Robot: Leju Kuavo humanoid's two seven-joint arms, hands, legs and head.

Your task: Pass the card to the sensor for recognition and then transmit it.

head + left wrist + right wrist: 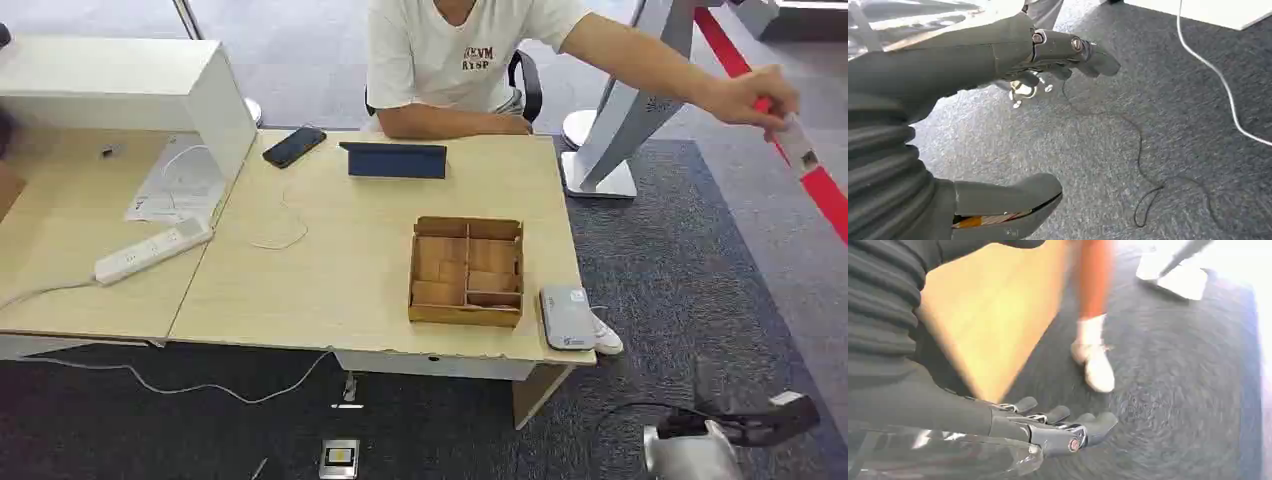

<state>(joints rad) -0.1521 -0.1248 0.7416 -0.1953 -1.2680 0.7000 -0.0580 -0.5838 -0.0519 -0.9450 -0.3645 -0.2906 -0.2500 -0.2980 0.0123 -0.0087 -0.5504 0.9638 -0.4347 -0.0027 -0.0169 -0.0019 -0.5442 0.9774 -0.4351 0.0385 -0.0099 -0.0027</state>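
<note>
A person in a white T-shirt sits behind the wooden table (pixel 330 260) and holds a white card (pixel 801 147) out to the far right, above the carpet. A grey sensor (pixel 566 317) lies flat at the table's front right corner. My right hand (pixel 752 424) hangs low at the bottom right, well below the card and beside the table. In the right wrist view that hand (pixel 1053 427) has its fingers stretched out and holds nothing. My left hand (pixel 1013 55) hangs over the grey carpet, thumb (pixel 1008 205) apart from the fingers, and it holds nothing.
A wooden compartment box (pixel 467 270) stands left of the sensor. Further back lie a blue folder (pixel 396 159), a phone (pixel 294 146), a power strip (pixel 153 250) and a white cabinet (pixel 130 85). A white stand's base (pixel 598 180) and the person's shoe (pixel 606 338) are right of the table. Cables (pixel 1143 165) trail on the floor.
</note>
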